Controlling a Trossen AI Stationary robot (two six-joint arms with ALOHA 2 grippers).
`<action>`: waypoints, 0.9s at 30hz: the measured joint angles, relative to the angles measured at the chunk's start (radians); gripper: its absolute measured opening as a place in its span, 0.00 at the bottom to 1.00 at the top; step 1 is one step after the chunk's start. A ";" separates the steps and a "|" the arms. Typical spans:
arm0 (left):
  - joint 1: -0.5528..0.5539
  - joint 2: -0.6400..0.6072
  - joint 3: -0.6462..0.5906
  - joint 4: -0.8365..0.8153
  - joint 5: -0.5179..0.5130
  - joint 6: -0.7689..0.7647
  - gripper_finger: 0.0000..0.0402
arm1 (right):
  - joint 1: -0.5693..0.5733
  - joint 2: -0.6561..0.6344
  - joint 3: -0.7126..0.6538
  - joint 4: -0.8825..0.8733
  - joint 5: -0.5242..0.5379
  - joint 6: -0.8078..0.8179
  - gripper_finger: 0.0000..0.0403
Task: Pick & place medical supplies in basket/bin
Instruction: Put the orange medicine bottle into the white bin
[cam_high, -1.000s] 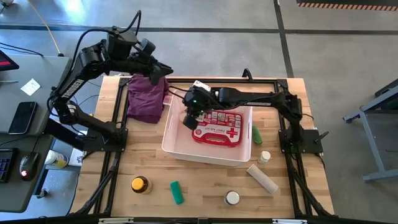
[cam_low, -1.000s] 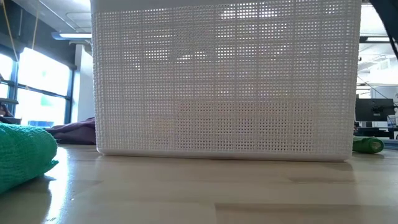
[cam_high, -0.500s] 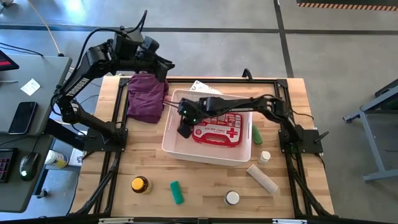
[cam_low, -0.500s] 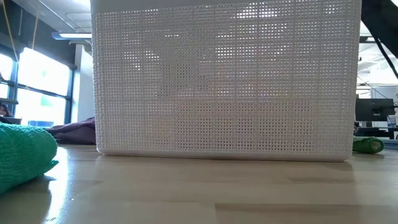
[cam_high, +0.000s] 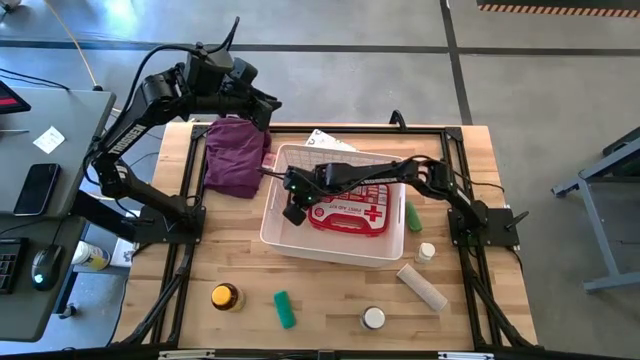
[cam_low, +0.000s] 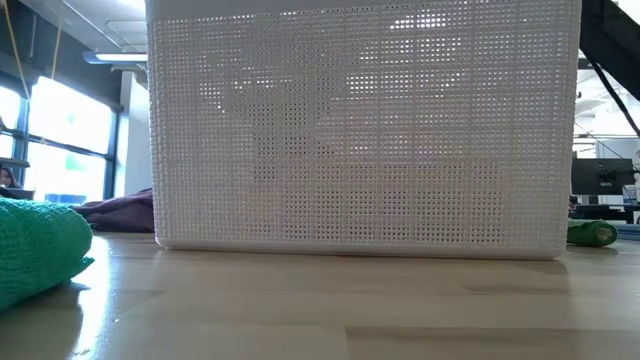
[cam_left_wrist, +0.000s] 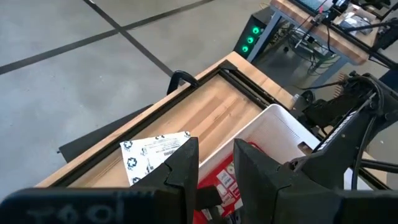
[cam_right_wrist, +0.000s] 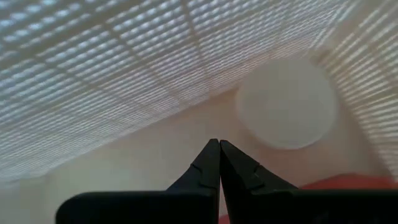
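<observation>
1. At about ten o'clock of the table (cam_high: 330, 300), the left end effector (cam_high: 262, 107) hangs raised over the purple cloth (cam_high: 236, 155). Its fingers (cam_left_wrist: 186, 168) stand narrowly apart and grip nothing, so this arm looks parked clear of the work.
2. Along the six o'clock edge, going rightward, lie the amber bottle (cam_high: 225, 297), the green tube (cam_high: 285, 308), a white-capped bottle (cam_high: 373, 318) and the beige roll (cam_high: 421, 286); all sit outside the basket, probably waiting their turn.
3. The white basket (cam_high: 275, 228) sits at the centre. The right end effector (cam_high: 293, 212) reaches down into its nine o'clock end, fingers (cam_right_wrist: 214, 165) pressed together and empty, tips just above the basket floor; I judge it has nothing to carry here.
4. The red first-aid pouch (cam_high: 350, 208) lies flat inside, to the three o'clock side of that end effector.
5. The white printed packet (cam_left_wrist: 155, 152) rests beyond the basket's twelve o'clock rim.
6. At three o'clock, outside the basket, lie a green item (cam_high: 412, 216) and a small white-capped bottle (cam_high: 427, 252).
</observation>
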 joint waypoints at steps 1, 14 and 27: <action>0.000 0.000 0.000 0.000 0.000 -0.007 0.33 | 0.000 0.000 0.000 -0.001 0.019 -0.010 0.00; -0.001 0.000 0.000 0.000 0.000 -0.016 0.33 | 0.000 0.000 0.000 0.045 0.138 -0.012 0.00; -0.001 0.000 0.000 -0.001 0.023 -0.023 0.33 | -0.001 0.045 0.004 0.022 0.063 -0.029 0.00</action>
